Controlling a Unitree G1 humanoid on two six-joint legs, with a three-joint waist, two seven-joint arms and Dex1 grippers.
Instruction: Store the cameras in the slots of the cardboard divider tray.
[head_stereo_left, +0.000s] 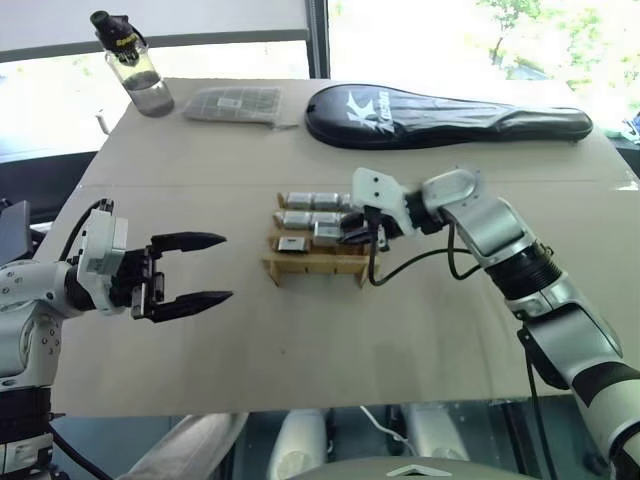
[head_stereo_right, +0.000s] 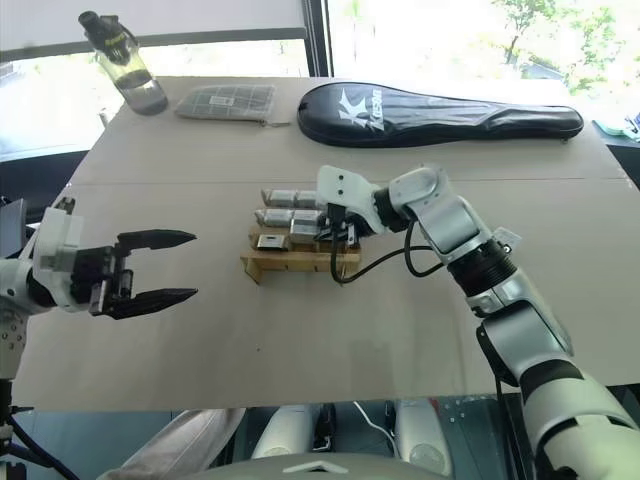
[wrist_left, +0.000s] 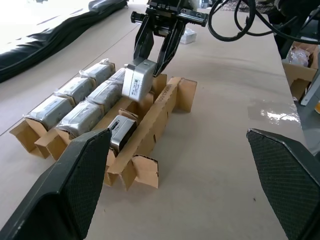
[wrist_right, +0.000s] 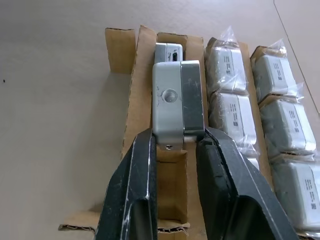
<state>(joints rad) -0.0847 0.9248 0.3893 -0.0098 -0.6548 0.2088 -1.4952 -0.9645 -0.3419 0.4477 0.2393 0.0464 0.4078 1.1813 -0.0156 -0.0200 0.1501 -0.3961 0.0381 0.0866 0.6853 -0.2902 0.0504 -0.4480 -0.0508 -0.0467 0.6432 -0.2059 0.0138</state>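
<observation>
The tan cardboard divider tray sits mid-table. Its two far rows hold several plastic-wrapped cameras. One bare silver-grey camera lies in the near row. My right gripper is shut on another silver-grey camera and holds it just above the near row, over an empty slot beside the bare one. This held camera hangs tilted between the black fingers. To the left of the tray, my left gripper stands wide open with nothing in it, pointing at the tray.
At the table's far side lie a water bottle, a flat grey grid-patterned packet and a long black racket case. A black cable loops from my right wrist through the air back to my right arm.
</observation>
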